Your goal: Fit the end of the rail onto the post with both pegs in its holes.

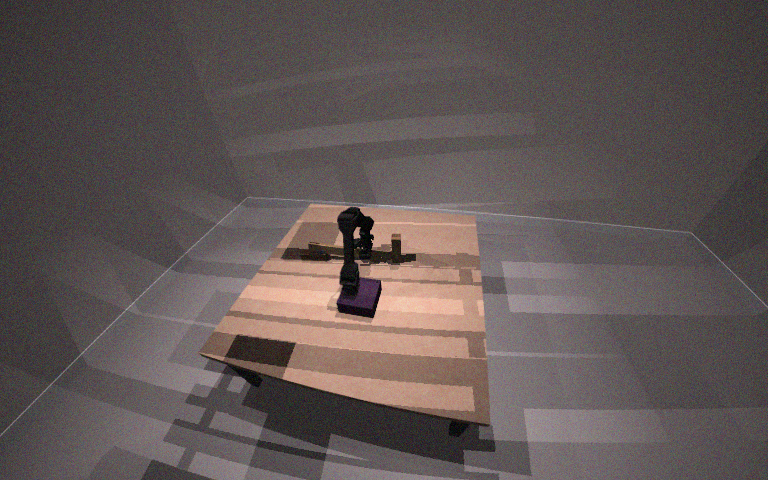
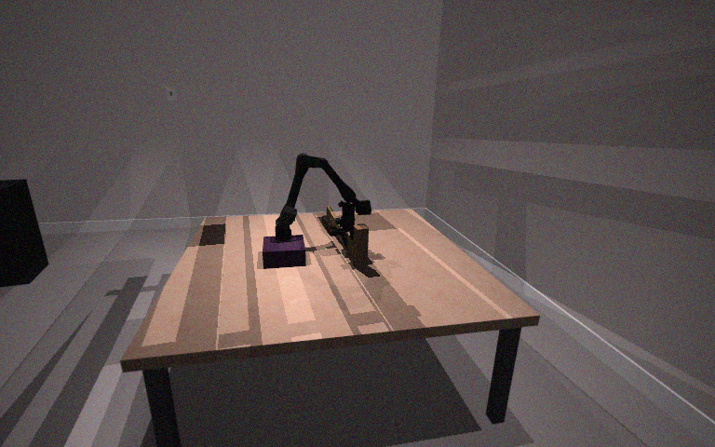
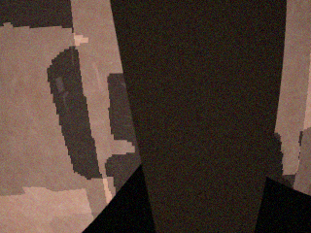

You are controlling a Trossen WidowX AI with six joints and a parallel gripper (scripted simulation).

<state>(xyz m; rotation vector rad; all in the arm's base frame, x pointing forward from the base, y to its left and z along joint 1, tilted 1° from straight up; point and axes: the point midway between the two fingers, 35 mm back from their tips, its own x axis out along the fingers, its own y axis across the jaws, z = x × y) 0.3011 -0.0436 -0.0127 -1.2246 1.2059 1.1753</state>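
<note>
The long wooden rail (image 1: 329, 249) (image 2: 330, 212) (image 3: 204, 87) runs from the footboard block at the left in the top view towards the post. It looks tilted, its post-side end low near the table. The footboard block (image 1: 314, 256) is small and shadowed. The short wooden post (image 1: 396, 246) (image 2: 360, 243) stands upright at the rail's near end; pegs, holes and any gap are too dark and small to tell. My gripper (image 1: 365, 255) (image 3: 178, 165) is shut on the rail, one finger on each side, between block and post, closer to the post. The bracket contact is unclear.
The arm rises from a purple base block (image 1: 359, 298) (image 2: 284, 253) on the wooden table (image 1: 419, 384) (image 2: 448, 294). The arm hides part of the rail in the top view. Strong shadow bands cross the table. A black box (image 2: 20, 232) stands beyond the table at the left.
</note>
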